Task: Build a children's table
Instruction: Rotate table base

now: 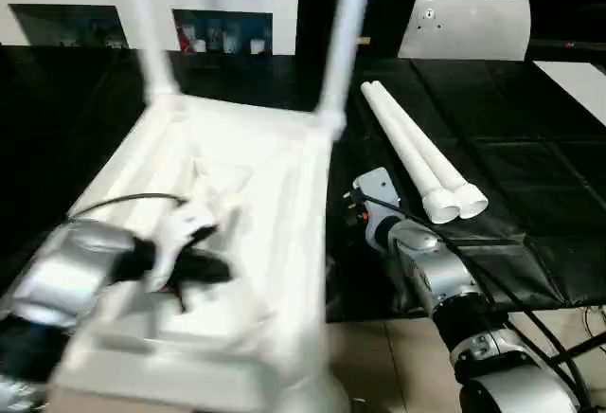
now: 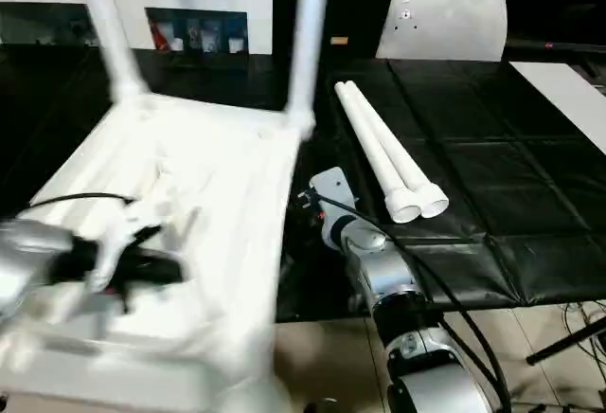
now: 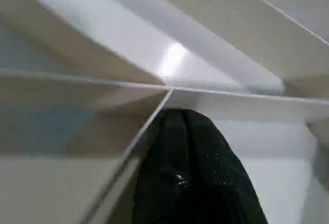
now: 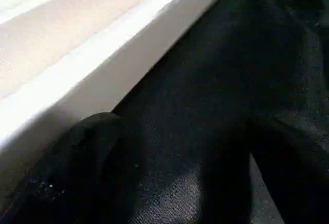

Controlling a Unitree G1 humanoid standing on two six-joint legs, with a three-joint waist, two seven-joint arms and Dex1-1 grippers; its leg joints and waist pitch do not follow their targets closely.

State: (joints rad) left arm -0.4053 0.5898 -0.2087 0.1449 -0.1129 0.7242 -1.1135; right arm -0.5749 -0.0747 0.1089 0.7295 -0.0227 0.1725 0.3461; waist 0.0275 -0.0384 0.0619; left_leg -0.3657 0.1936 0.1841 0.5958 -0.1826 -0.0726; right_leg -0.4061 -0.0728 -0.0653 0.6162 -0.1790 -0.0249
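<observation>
While the tabletop lies upside down on the black work surface, its ribbed underside faces up and fills the 9 o'clock half of the head views. Two legs already stand upright in its far corner sockets: one leg toward 11 o'clock and another leg near 12 o'clock, both rising past the top edge. Two loose legs lie side by side, touching, on the black surface toward 2 o'clock of the tabletop, their wide ends nearest the robot.

Over the underside, the left gripper hangs at about 8 o'clock in the left eye view, its black fingers pressed together with nothing between them. In the left wrist view the fingertips sit right at the point where the white ribs cross; whether they touch the plastic I cannot tell.

Beside the tabletop's right-hand edge, at about 5 o'clock, the right gripper is down over the black surface, its jaws spread wide and holding nothing. The right wrist view shows one finger close beside the tabletop's white side wall, the other out over the dark cloth.

A thin whitish panel with small holes leans at the back toward 1 o'clock, and a flat white strip lies at 3 o'clock. White shelving stands behind at 11 o'clock.
</observation>
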